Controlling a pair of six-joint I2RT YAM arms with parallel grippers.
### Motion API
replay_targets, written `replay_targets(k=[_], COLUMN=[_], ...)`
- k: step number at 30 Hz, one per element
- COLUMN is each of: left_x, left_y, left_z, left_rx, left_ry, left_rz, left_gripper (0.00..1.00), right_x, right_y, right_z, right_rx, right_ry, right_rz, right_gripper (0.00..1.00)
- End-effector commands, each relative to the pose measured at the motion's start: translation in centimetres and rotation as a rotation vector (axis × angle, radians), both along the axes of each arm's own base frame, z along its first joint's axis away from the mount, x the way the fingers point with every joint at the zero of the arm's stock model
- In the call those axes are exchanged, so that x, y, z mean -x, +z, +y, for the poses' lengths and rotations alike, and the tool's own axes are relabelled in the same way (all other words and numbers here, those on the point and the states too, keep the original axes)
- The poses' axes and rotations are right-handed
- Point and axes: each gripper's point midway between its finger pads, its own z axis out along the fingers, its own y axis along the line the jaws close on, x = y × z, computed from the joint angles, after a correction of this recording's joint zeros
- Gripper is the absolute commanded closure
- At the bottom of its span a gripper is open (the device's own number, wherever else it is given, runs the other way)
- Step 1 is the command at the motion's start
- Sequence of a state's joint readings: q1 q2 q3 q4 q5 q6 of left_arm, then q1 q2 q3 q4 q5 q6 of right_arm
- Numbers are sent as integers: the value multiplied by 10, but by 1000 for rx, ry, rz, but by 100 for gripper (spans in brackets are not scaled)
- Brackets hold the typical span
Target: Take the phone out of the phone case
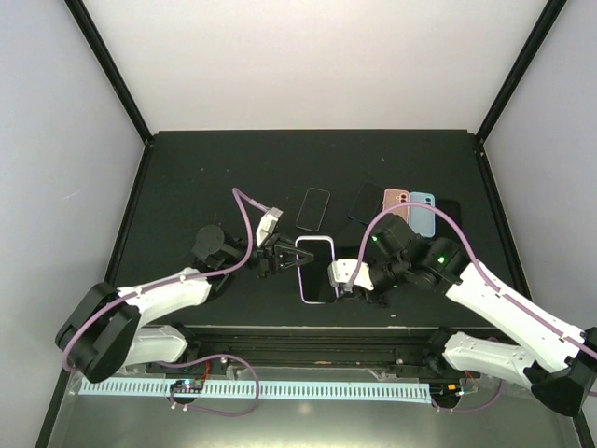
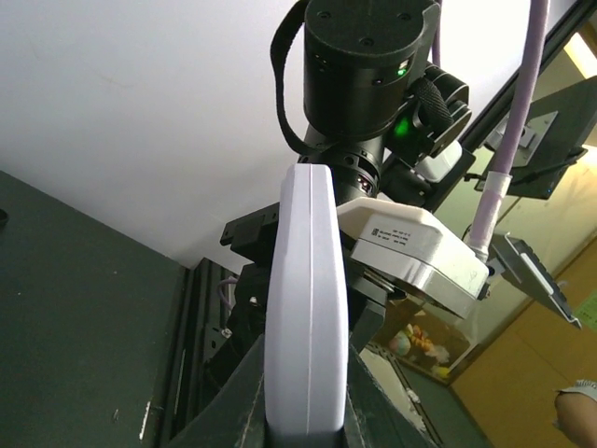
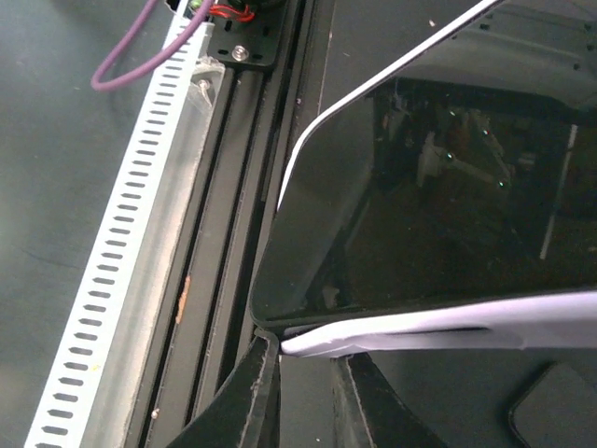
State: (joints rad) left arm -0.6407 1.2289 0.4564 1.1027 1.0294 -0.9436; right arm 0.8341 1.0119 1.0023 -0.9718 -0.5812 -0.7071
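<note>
The phone (image 1: 322, 280), black-screened, sits in a white phone case (image 1: 315, 245) near the table's front middle. My left gripper (image 1: 280, 259) is shut on the case's left long edge; in the left wrist view the white case (image 2: 303, 308) stands on edge between the jaws of that gripper (image 2: 303, 415). My right gripper (image 1: 350, 276) is at the near right corner. In the right wrist view its jaws (image 3: 306, 359) pinch the case's white rim (image 3: 448, 327), while the phone's dark corner (image 3: 308, 271) sits lifted just above that rim.
Behind stand a dark case (image 1: 313, 207), a black phone (image 1: 366, 201), a pink case (image 1: 395, 202) and a blue case (image 1: 423, 211). A black rail and a white slotted cable duct (image 1: 252, 387) run along the table's near edge, the cable duct (image 3: 103, 280) well below my right gripper.
</note>
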Motion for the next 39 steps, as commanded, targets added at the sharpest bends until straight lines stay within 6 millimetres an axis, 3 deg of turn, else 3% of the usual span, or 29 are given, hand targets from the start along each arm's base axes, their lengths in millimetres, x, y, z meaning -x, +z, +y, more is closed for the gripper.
replay_targets(k=[1, 10, 16, 23, 27, 39], left_x=[-2, 2, 4, 4, 3, 10], left_y=[17, 14, 12, 11, 14, 24], left_z=[-1, 0, 0, 2, 4, 5], left_rx=[58, 57, 56, 58, 76, 165], left_ry=[15, 9, 5, 13, 35, 62], left_rz=[5, 4, 6, 12, 8, 0], left_gripper=[98, 98, 99, 98, 98, 98], right_x=[-35, -48, -79, -79, -85, -115], right_y=[28, 19, 12, 47, 57, 66], right_z=[22, 25, 26, 42, 44, 41], right_rx=[-98, -82, -86, -216, -247, -293], right_ry=[-19, -71, -215, -287, -339, -498], right_rz=[-231, -251, -311, -169, -151, -111], right_gripper=[89, 90, 92, 72, 64, 59])
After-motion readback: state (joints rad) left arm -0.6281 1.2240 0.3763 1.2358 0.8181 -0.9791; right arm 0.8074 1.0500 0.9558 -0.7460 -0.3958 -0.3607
